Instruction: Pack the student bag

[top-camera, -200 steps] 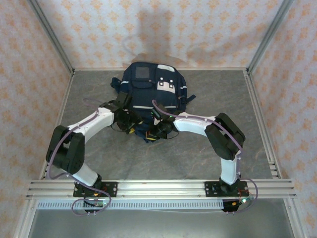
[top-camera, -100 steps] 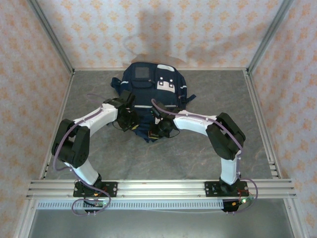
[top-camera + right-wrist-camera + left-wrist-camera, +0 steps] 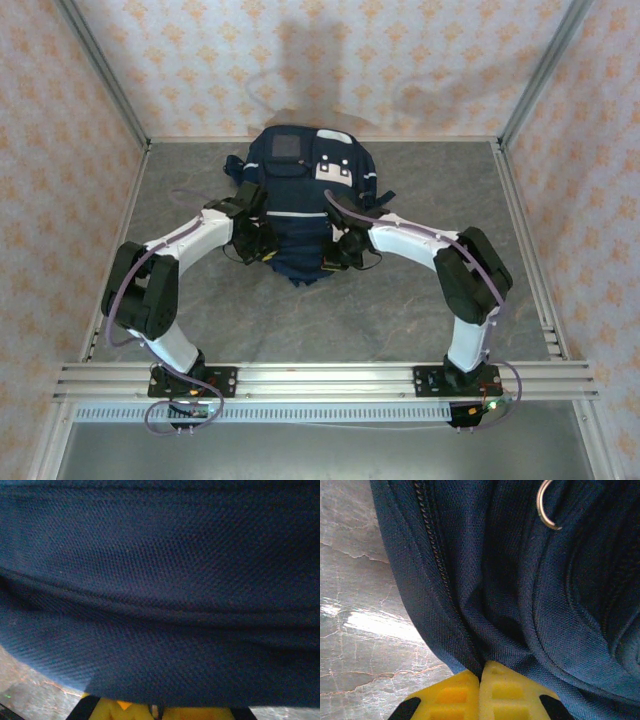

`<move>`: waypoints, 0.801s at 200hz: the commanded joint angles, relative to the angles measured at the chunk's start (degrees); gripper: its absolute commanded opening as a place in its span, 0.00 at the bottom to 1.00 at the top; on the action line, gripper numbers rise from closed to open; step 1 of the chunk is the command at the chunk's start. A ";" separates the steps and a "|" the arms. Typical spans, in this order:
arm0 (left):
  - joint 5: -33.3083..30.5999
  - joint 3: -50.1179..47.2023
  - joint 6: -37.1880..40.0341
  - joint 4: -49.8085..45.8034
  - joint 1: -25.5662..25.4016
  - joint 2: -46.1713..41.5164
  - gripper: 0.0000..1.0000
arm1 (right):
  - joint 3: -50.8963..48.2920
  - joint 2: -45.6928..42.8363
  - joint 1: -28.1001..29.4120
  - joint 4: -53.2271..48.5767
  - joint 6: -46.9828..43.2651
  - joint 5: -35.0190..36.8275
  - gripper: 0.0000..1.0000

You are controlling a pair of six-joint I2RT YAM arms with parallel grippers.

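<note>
Top external view puts the student bag (image 3: 300, 190) flat, just in front of the back wall (image 3: 320, 60) and midway along it. Its long axis runs straight out from that wall, with the grey-panel end nearest the wall.

You look to be at the opening step. At the end farthest from the wall, your left gripper (image 3: 480, 672) is pinched tight on a fabric fold beside the zipper (image 3: 437, 555). Your right gripper (image 3: 156, 709) is closed too, and the cloth across its tips suggests a pinch.

Next, draw both holds apart evenly to spread the seam. Pull gently, or the fabric may slip out.
</note>
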 commanded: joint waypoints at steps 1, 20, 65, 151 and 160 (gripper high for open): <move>-6.62 -1.55 2.80 -4.08 2.12 -1.28 0.00 | -1.58 -0.57 -2.36 -6.22 -4.39 7.09 0.00; -5.46 -1.98 3.20 -4.75 3.41 -2.09 0.00 | -1.62 0.02 -2.17 -5.75 -8.83 6.85 0.00; -7.39 1.66 8.39 -9.17 5.79 -2.55 0.00 | 1.90 3.53 -0.92 -6.52 -14.31 3.29 0.00; 1.10 -2.92 -5.14 -4.26 5.22 -14.51 0.51 | 2.50 9.77 5.74 14.61 11.78 -5.08 0.00; 1.43 -3.66 -6.52 -3.47 4.49 -14.78 0.53 | 3.13 10.29 6.26 15.55 13.12 -5.17 0.00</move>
